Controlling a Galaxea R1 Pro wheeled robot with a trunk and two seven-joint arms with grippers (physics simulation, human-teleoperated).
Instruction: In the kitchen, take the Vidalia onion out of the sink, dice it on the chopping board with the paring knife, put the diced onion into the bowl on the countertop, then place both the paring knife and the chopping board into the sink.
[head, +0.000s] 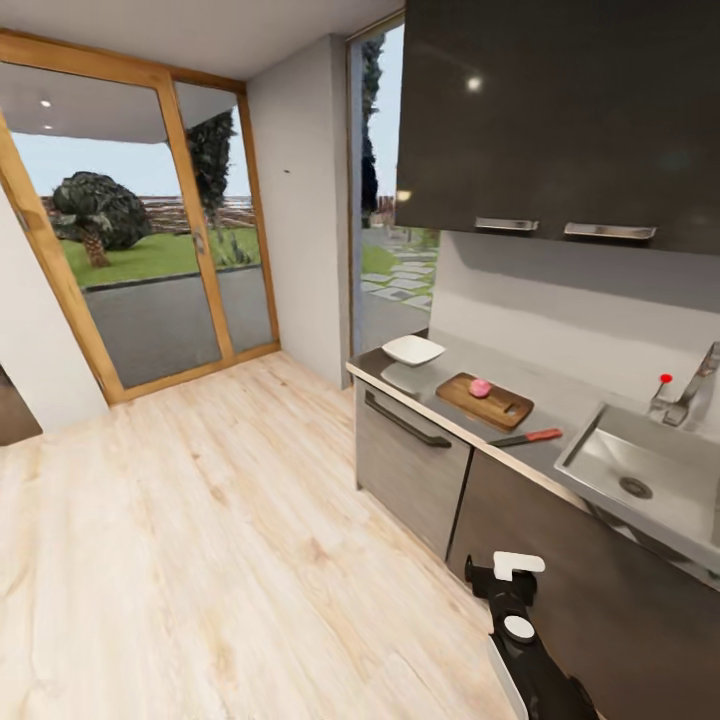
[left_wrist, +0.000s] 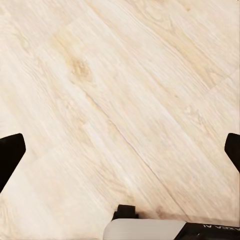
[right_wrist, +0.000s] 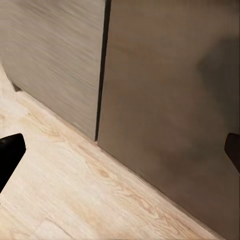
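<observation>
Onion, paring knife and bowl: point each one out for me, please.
Vidalia onion (head: 480, 388), head view: middle of the pink bulb on the chopping board.
Paring knife (head: 527, 437), head view: where the red handle meets the blade.
Bowl (head: 413, 349), head view: the white inside.

I see the sink (head: 640, 470) cut off by the right edge of my head view, and its tap (head: 690, 390) too. In both wrist views the dark tips of my fingers (left_wrist: 10, 155) (right_wrist: 10, 152) appear at the edges.
</observation>
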